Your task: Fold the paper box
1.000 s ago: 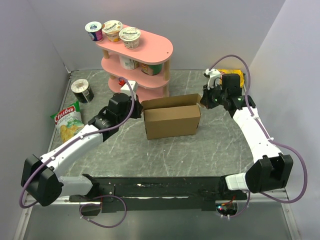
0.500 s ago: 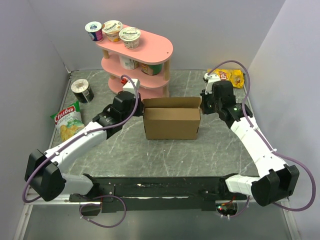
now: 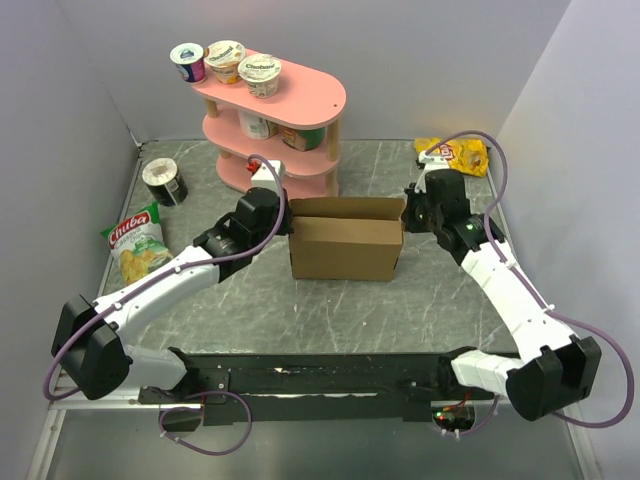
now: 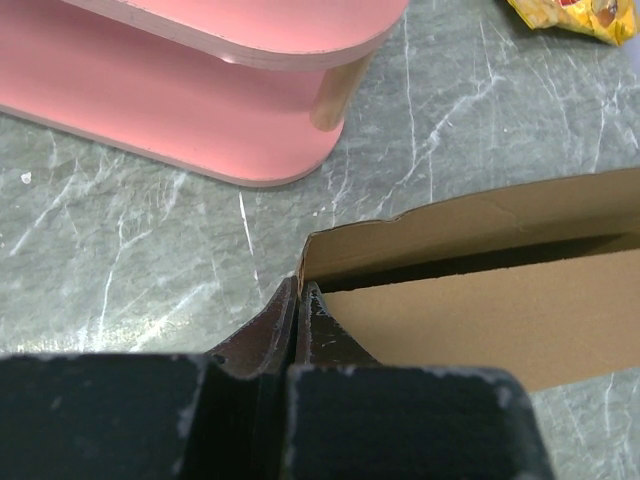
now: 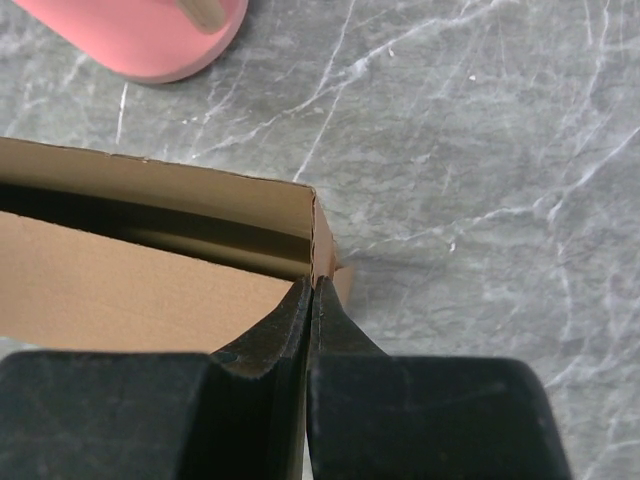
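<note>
- We see the paper box (image 3: 345, 248) sitting in the middle of the worktop (image 3: 400, 300). It is up on its bottom, with its open top facing up.
- Its long side runs from left to right, across in front of the two arms. Its short ends face the arms' claws.
- The back flap stands up along the far edge.
- The left claw (image 3: 283, 215) is at the left end of the box. Its fingers (image 4: 270, 330) are pressed close together, with the thin end wall pinched between them.
- The right claw (image 3: 408, 212) is at the right end. Its fingers (image 5: 275, 325) are squeezed tight on the edge of that end wall too.
- The pink shelf (image 3: 275, 130) is near the box's back left corner but apart from it.
- A yellow bag (image 3: 455, 152) lies far back on the right, well apart from the box.
- A chips bag (image 3: 135, 245) and a can (image 3: 165, 182) sit by the left wall.
- The worktop is bare on the near side of the box.
</note>
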{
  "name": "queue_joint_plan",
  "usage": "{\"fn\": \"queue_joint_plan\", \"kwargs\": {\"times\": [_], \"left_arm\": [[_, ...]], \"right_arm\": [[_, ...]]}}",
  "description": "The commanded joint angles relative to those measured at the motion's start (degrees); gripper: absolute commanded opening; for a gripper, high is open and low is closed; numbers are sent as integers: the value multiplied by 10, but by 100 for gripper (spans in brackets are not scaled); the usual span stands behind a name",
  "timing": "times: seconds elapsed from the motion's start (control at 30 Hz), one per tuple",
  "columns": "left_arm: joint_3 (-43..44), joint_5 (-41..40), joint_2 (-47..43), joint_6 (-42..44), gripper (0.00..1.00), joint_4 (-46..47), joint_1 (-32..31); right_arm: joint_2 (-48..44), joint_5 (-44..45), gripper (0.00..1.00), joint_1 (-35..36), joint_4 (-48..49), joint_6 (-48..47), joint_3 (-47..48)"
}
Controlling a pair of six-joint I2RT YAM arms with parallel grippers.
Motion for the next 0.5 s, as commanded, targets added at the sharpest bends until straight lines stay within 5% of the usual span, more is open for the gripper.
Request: {"fn": "queue_joint_plan", "kwargs": {"times": [0.0,0.47], "left_arm": [[-8,45,22,-46,1,-30,-19],[-17,83,24,-112,1,-16,-17]], "right_arm": [[-33,-65,0,18,57,63,-30],[-40,-59,0,18,62,65,-44]]}}
